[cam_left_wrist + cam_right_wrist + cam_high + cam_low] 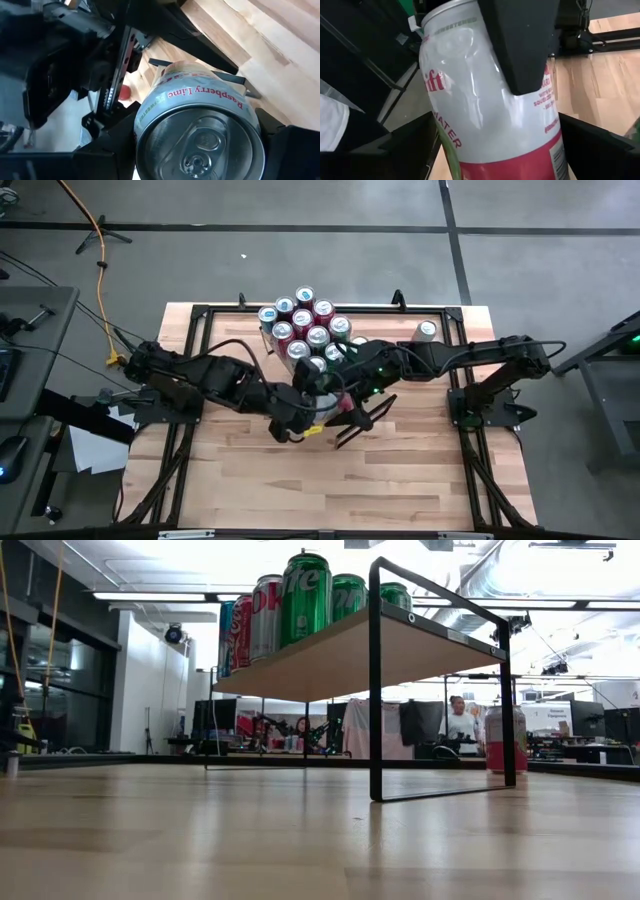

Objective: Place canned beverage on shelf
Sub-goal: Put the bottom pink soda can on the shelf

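A white Raspberry Lime can (200,125) is held above the table just in front of the shelf (375,320), with my left gripper (305,420) shut on it. My right gripper (500,155) comes from the right and is open, one finger on either side of the same can (485,115). The shelf is a pale plank on a black frame (375,690). Several cans (305,325) stand upright on it in a cluster toward its left end. My left gripper pinches the can's side wall (150,107) between its two fingers. The can's top end (200,150) faces the wrist, so the fingers lie along the can; one finger (520,45) shows flat on its side. The can is tilted and lifted clear of the table. My right gripper: I cannot tell whether its fingers touch the can.
One more can (425,330) stands on the table to the right of the shelf. The two arms meet mid-table, close to the shelf's front edge. Bare tabletop (330,490) lies toward the near edge. People sit in the room behind.
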